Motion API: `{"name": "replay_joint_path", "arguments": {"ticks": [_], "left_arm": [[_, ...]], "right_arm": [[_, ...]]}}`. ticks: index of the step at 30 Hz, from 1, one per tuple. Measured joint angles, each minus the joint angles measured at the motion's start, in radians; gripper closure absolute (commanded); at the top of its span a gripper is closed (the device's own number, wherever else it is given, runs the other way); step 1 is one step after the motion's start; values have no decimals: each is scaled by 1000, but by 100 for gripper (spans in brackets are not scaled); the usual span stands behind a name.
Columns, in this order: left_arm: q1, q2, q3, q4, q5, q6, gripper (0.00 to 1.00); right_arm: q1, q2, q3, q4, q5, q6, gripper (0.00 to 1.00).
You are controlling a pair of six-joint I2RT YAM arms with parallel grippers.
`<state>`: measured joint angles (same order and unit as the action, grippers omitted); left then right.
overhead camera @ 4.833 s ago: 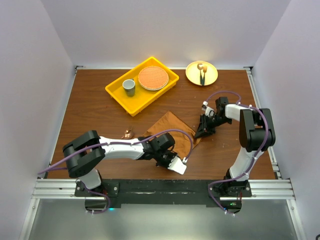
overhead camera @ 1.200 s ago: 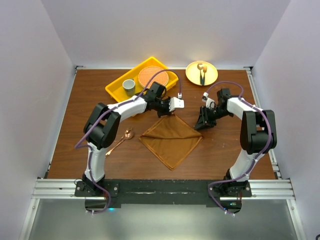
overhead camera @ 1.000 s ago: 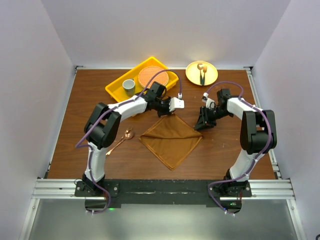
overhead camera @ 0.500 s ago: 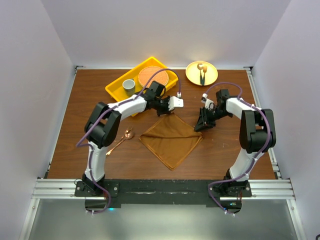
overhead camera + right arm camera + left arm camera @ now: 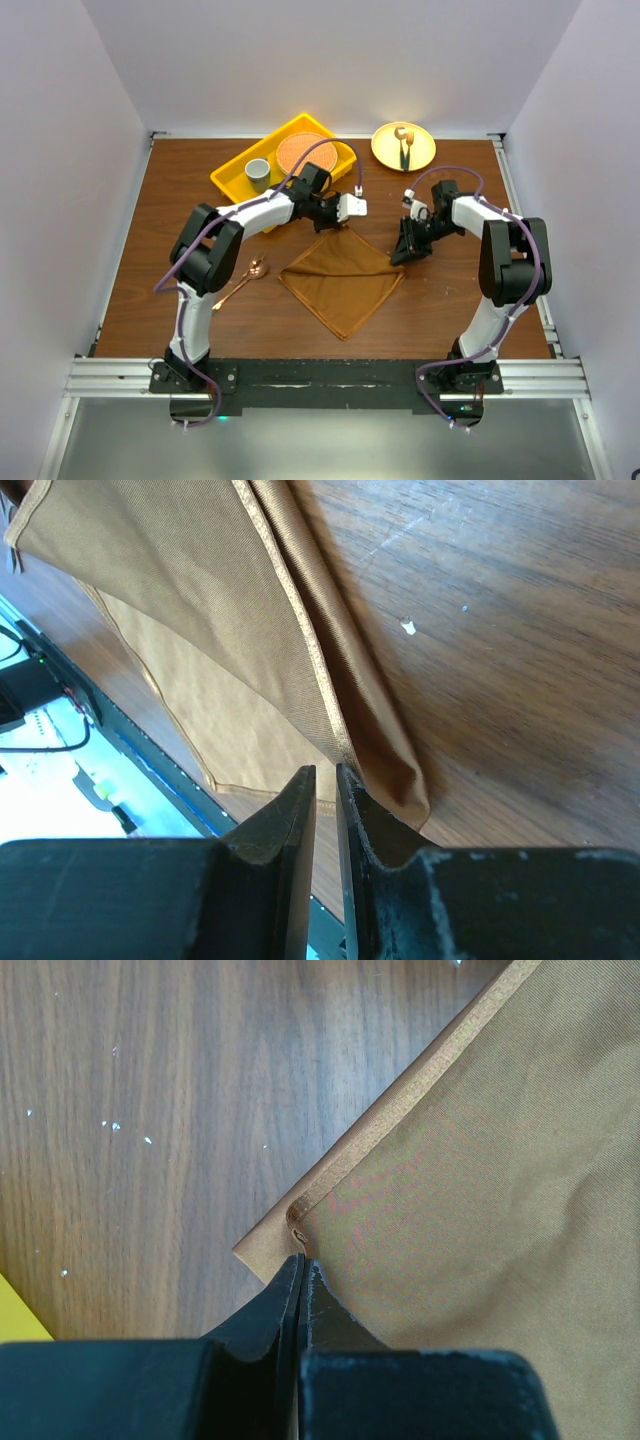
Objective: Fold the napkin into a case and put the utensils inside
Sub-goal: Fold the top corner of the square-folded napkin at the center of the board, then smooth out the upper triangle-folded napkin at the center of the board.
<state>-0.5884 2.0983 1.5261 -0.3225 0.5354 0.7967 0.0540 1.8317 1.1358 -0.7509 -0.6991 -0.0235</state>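
Note:
The rust-brown napkin point(image 5: 342, 282) lies flat as a diamond in the middle of the table, with two layers showing at its edges. My left gripper point(image 5: 338, 227) is shut on its far corner point(image 5: 300, 1258). My right gripper point(image 5: 400, 255) is shut on the hem at its right corner point(image 5: 325, 770), where the cloth point(image 5: 200, 610) is lifted a little. The copper spoon point(image 5: 245, 277) lies on the table left of the napkin, apart from both grippers. No narrow pouch is in view.
A yellow tray point(image 5: 228, 185) at the back holds a grey cup point(image 5: 258, 175) and an orange round plate point(image 5: 305, 155). A yellow plate point(image 5: 385, 155) at the back right carries a dark-handled utensil point(image 5: 405, 150). The tray's corner shows in the left wrist view point(image 5: 15, 1318).
Since 4.8 s ago my left gripper has swung from the near side to the far corner, and the napkin now lies spread as a diamond. Over the last second almost nothing has moved.

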Motion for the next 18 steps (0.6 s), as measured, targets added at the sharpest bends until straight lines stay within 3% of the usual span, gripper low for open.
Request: {"name": "replay_joint_path", "arguments": {"ticks": [3,4,6,9,13,17,18], "left_arm": [[0,1,0,0,0,1,85],[0,1,1,-1,0,-2,72],[2,1,6,0,-1,-26,64],[21,-2,19,21,23,-145,48],[92,-63,16,70,66,-354,45],[170,-255,-83,158,104,-560,42],[180,-309,-121,188,116,-615,37]], "right_arm": [[0,0,0,-11,-2,-6,74],[0,0,0,-17,-7,-8,73],[0,-2,1,-29,-24,-15,68],[0,-31,3,-48,-59,-22,59],[0,-113,23,-50,-114,-27,52],[3,-159,65,-43,-160,-45,43],[7,-162,69,-38,-167,-48,37]]}}
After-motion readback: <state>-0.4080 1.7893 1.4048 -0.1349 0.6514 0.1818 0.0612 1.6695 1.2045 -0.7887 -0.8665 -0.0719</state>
